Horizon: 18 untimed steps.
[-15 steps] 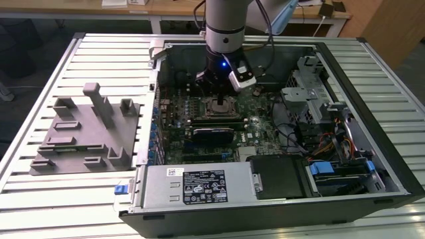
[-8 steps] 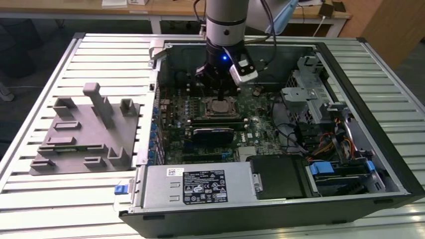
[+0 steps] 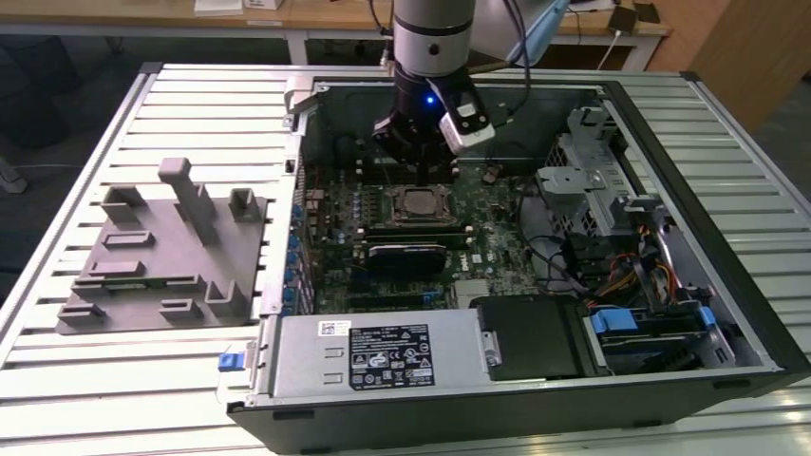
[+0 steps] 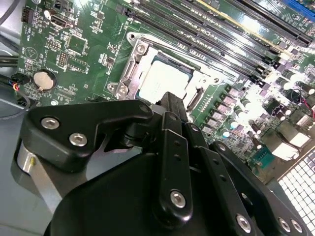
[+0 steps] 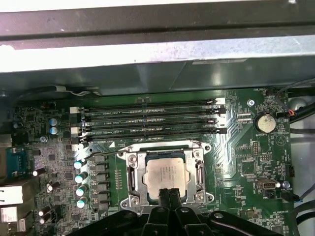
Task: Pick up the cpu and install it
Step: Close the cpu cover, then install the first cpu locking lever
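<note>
The cpu (image 3: 412, 202) lies flat in the motherboard's socket, silver top up, inside the open computer case. Both wrist views show the cpu (image 4: 161, 81) (image 5: 167, 173) framed by the metal socket bracket (image 5: 132, 182). My gripper (image 3: 417, 174) hangs just above the socket's far side in the exterior view. In both wrist views its black fingers (image 4: 170, 105) (image 5: 170, 194) stand pressed together, shut on nothing, with their tips over the cpu's near edge and apart from it.
A grey plastic fixture with upright posts (image 3: 165, 247) stands on the slatted table at the exterior view's left. Memory slots (image 5: 147, 123) run beside the socket. A power supply (image 3: 367, 356), cables and drive cage (image 3: 595, 190) crowd the case.
</note>
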### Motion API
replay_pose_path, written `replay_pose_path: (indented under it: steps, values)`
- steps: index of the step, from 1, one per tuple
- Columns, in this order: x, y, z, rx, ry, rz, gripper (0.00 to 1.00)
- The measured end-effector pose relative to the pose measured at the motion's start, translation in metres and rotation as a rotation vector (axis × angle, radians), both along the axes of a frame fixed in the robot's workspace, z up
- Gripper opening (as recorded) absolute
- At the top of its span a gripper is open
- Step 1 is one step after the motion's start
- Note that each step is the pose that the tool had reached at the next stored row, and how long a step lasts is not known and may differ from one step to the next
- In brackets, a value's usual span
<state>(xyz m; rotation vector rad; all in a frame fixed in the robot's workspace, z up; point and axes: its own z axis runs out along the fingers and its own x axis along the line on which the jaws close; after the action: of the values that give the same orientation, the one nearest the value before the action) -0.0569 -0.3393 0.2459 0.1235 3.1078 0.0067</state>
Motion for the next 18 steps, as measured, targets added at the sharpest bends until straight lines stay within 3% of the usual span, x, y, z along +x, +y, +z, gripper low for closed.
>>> replay_pose_path:
  steps: [13, 18]
  values:
    - [-0.001, 0.0000, 0.0013, -0.0003, 0.0000, 0.000, 0.11]
    - [-0.011, 0.0000, 0.0013, -0.0002, -0.0001, 0.000, 0.11]
